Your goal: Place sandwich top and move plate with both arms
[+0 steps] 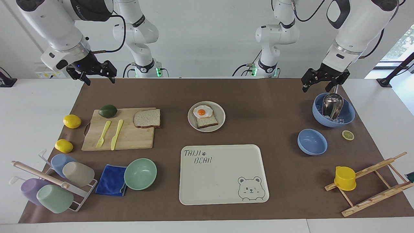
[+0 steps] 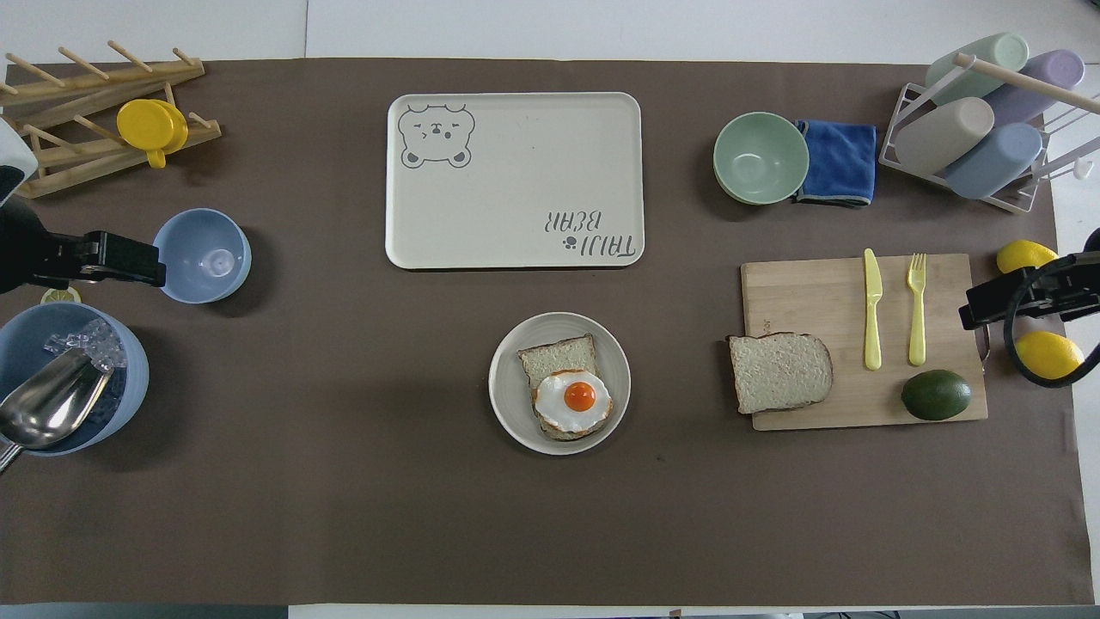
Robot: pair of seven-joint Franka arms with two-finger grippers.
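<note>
Facing view shows the right claw [image 1: 96, 75] hanging released, fingers spread, over the desk's [image 1: 258, 97] edge nearest the robots at the right arm's end, above and apart from the cutting board [image 1: 129, 137]. The left claw [image 1: 320, 84] hangs likewise released over the desk at the left arm's end, high above the small blue bowl beside the large one, which holds ice and a metal scoop [image 1: 332, 105]. Neither claw touches anything.

On the cutting board lies the sandwich top [image 1: 147, 118], flat at the corner nearest the robots and toward the desk's middle, overhanging the board's edge slightly. Beside it on the board are a yellow knife [image 1: 116, 134], a yellow fork [image 1: 103, 134] and an avocado [image 1: 108, 111].

At the desk's middle sits the plate [image 1: 220, 121], carrying a bread slice [image 1: 208, 122] with a fried egg [image 1: 202, 112] on it. Farther from the robots than the plate, well apart from it, lies the cream tray [image 1: 223, 191] with a bear drawing.
</note>
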